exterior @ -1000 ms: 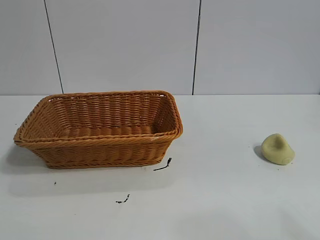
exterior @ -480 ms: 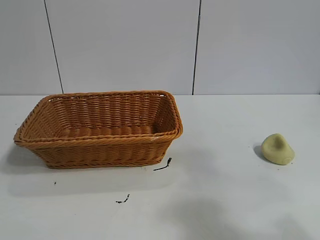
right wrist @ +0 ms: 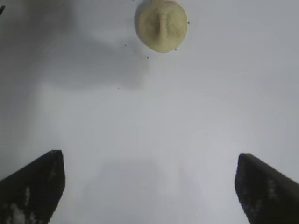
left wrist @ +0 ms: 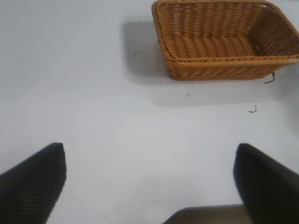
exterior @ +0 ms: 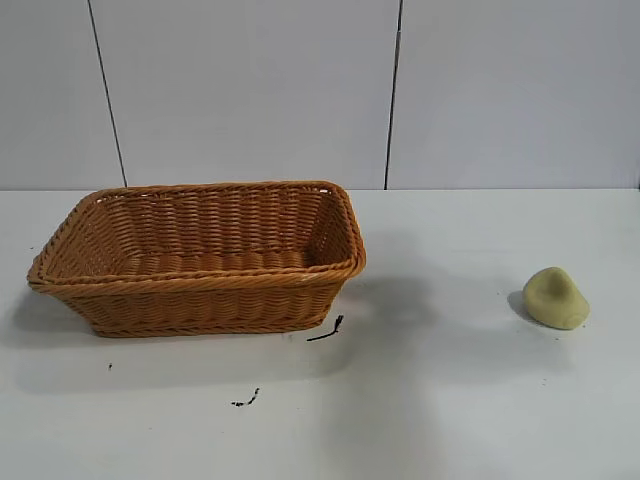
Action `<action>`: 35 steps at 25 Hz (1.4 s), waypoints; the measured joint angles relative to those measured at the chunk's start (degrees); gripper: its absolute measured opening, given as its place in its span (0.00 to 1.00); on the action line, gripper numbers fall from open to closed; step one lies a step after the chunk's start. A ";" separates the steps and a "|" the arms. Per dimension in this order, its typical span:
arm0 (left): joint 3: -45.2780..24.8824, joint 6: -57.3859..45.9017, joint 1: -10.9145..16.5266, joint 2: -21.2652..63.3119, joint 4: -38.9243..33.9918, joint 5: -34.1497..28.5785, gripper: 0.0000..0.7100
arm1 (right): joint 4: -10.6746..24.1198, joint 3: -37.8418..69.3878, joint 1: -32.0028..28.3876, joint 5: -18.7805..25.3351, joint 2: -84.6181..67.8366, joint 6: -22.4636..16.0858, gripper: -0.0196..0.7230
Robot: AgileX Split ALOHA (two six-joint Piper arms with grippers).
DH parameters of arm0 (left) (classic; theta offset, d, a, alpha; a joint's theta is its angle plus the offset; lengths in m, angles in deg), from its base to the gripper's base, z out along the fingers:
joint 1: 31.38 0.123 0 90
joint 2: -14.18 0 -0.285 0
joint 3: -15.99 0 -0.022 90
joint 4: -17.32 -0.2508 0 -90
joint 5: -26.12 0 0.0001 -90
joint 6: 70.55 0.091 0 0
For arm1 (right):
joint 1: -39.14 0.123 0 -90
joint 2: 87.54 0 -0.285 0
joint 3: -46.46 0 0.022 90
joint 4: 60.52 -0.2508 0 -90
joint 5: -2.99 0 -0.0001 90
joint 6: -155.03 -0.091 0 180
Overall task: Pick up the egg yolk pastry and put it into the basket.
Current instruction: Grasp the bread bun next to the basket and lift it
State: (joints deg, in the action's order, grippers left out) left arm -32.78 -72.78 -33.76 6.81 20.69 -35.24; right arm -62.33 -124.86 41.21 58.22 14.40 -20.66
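Note:
The egg yolk pastry (exterior: pixel 555 298), a small pale yellow-green lump, lies on the white table at the right; the right wrist view shows it too (right wrist: pixel 161 24). The orange-brown wicker basket (exterior: pixel 200 275) stands at the left, nothing inside it, and shows in the left wrist view as well (left wrist: pixel 224 63). My right gripper (right wrist: pixel 149 186) is open above bare table, the pastry a good way ahead of its dark fingertips (right wrist: pixel 32 186). My left gripper (left wrist: pixel 149 186) is open too, over bare table well short of the basket. Neither arm shows in the exterior view.
Two small black scraps (exterior: pixel 327 330) (exterior: pixel 246 400) lie on the table in front of the basket. A grey panelled wall (exterior: pixel 390 90) runs along the back of the table. A soft shadow (exterior: pixel 400 300) lies between basket and pastry.
A shadow has slid over the table from the front edge up toward the gap between basket and pastry. Basket and pastry have not moved.

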 joint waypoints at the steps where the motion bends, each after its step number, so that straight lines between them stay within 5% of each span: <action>1: 0.00 0.00 0.00 0.00 0.00 0.00 0.98 | 0.07 -0.96 0.52 -0.32 1.68 0.00 0.95; 7: 0.00 0.00 0.00 0.00 0.00 0.00 0.98 | 1.37 -5.02 4.56 -2.30 9.10 0.47 0.95; 15: 0.00 0.00 0.00 0.00 0.00 0.00 0.98 | 6.37 -6.02 2.23 -6.48 13.36 -1.98 0.95; 35: 0.00 0.00 0.00 0.00 0.00 0.00 0.98 | 1.81 -6.02 0.57 -13.55 24.41 -1.02 0.95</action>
State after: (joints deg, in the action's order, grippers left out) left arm -32.78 -72.78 -33.76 6.81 20.69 -35.24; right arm -60.52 -130.88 41.77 44.67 38.81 -21.67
